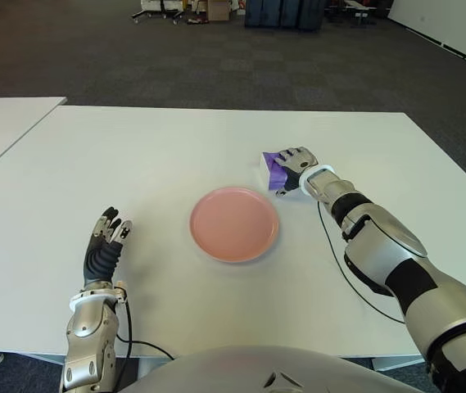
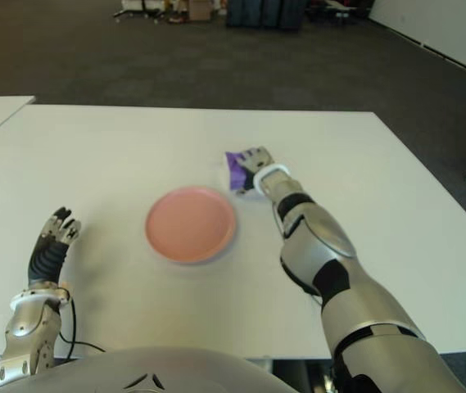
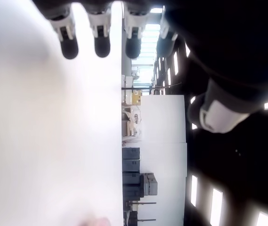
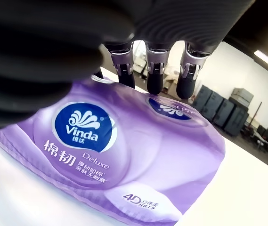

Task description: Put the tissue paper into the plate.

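Observation:
A purple Vinda tissue pack [image 1: 273, 170] lies on the white table [image 1: 167, 155], just right of and behind the pink plate [image 1: 234, 223]. My right hand [image 1: 295, 166] is stretched out over the pack. In the right wrist view its spread fingers reach to the far part of the tissue pack [image 4: 124, 155] and the near side lies open to view. The thumb shows at the pack's near edge. The plate holds nothing. My left hand [image 1: 106, 241] shows at the near left of the table, left of the plate, fingers straight and holding nothing.
A black cable [image 1: 343, 270] runs along the table beside my right forearm. A second white table [image 1: 3, 123] stands at the far left. Dark carpet and stacked cases [image 1: 286, 12] lie beyond the table's far edge.

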Tool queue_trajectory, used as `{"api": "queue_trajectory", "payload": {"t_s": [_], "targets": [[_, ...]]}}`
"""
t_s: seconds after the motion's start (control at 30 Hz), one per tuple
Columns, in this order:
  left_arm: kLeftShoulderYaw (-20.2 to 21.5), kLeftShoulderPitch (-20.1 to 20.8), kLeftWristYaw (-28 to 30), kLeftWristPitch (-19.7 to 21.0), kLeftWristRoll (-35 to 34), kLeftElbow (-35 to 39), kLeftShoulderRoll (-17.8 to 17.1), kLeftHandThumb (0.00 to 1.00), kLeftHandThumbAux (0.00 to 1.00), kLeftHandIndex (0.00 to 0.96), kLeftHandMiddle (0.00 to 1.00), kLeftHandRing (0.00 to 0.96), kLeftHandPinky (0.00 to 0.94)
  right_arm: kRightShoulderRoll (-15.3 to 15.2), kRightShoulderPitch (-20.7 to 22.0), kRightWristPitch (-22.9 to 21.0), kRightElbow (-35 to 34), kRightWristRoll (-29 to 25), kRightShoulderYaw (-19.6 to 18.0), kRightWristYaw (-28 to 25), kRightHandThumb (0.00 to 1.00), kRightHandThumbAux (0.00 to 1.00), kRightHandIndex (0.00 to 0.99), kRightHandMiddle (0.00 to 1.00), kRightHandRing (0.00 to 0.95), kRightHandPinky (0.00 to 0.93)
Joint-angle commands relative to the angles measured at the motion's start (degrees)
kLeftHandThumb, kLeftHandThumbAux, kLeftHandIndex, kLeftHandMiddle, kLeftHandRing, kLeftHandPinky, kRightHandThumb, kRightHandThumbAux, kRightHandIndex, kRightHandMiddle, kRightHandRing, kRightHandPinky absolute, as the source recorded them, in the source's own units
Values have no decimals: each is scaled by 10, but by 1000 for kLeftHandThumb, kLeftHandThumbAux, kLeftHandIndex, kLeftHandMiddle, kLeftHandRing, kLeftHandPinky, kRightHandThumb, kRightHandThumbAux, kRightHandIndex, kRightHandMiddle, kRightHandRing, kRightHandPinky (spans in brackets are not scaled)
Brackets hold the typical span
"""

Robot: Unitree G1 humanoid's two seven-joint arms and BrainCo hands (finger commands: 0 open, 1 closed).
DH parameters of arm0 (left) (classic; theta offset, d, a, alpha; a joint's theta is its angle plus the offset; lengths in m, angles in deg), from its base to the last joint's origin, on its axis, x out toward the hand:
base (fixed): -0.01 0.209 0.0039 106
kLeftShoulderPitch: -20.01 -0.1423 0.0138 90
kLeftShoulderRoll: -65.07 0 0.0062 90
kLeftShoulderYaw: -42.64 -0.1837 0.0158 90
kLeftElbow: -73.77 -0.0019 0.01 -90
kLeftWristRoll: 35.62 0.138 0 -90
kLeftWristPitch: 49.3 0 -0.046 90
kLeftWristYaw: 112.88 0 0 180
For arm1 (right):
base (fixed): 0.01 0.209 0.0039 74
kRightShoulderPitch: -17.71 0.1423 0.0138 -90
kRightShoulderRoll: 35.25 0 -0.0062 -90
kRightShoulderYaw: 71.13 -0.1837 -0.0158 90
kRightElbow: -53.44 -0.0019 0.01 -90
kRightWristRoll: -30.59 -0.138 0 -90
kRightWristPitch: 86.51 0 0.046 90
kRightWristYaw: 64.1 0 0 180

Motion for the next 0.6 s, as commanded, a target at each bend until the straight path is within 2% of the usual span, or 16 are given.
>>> {"api": "queue_trajectory", "payload": {"t_s": [0.03,0.33,0.6], "targets": [[2,-4,2,12,-4,3,0,17,531,0,0,0,26,18,-62,17,13,5,6,-34,554,389,0,0,0,0],[0,-10,-2,13,1,7,2,11,527,0,0,0,12,24,-72,13,14,1,-1,-29,515,412,0,0,0,0],[-1,-21,0,7,2,14,1,15,526,0,0,0,8,30,-87,7,14,1,-8,-8,504,493,0,4,3,17]]}}
